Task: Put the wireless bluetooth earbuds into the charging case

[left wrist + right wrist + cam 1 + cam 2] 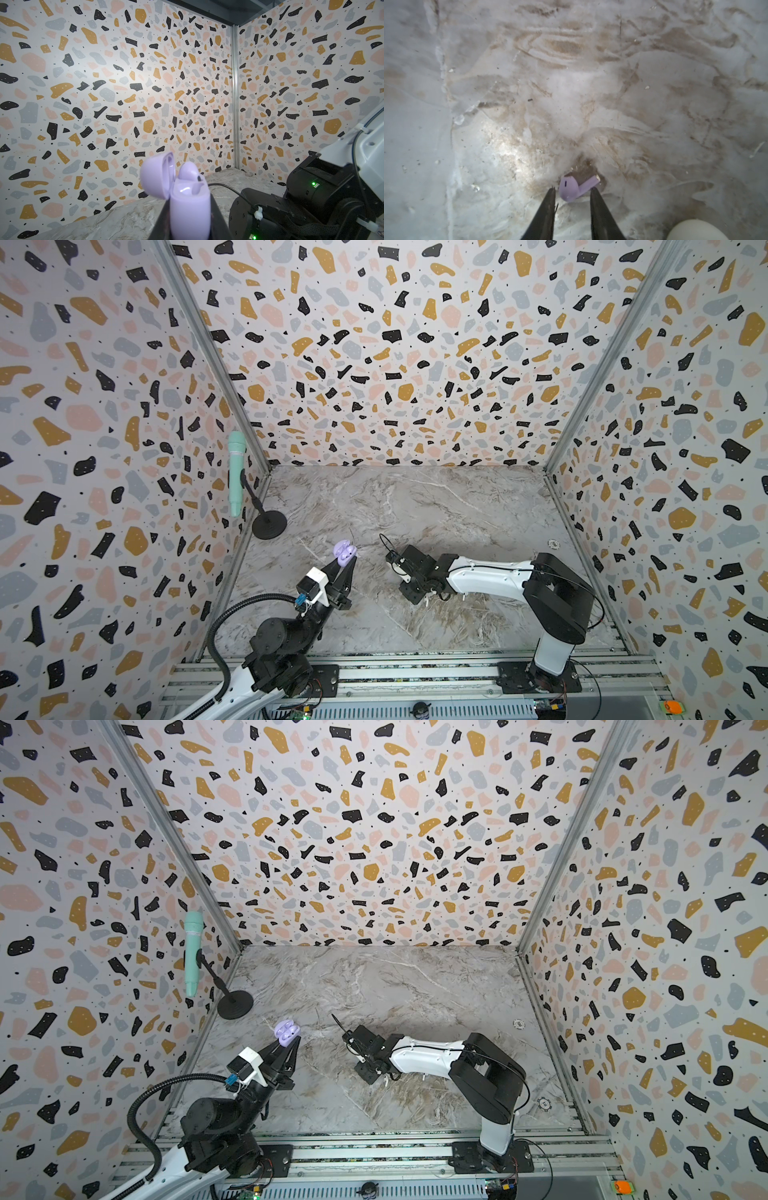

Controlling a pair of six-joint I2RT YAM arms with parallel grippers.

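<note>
Clamps the case [344, 551] in the left gripper [347, 561], jaws tight on the lavender body. Shows in both top views left of the middle, over the near half of the table [436, 506], raised at the end of the slanting arm. Sits upright, in the left wrist view, between the dark fingers [217, 220], with the lid [155, 178] swung open to one side. Carries one seated bud [188, 169], rounded head poking above the rim.

Points the right gripper [573, 190] down at the table, to the right of the case and well apart from it. Spreads the jaws a little, one on each side of the loose bud [568, 189], without pinching it. Lies flat on the marble, lavender like the case, head between the tips, stem running out past one of them; just beside that tip, a thin gap off the other. Cannot tell from this view whether the tip touches the stem. Hides bud and tips under the right wrist in both top views.

Catches a white rounded thing [693, 230] at the edge of the right wrist view, cut off, too little to name. At the left rear corner, a mint mic [235, 472] on a black stand [269, 524], well apart from both arms.
</note>
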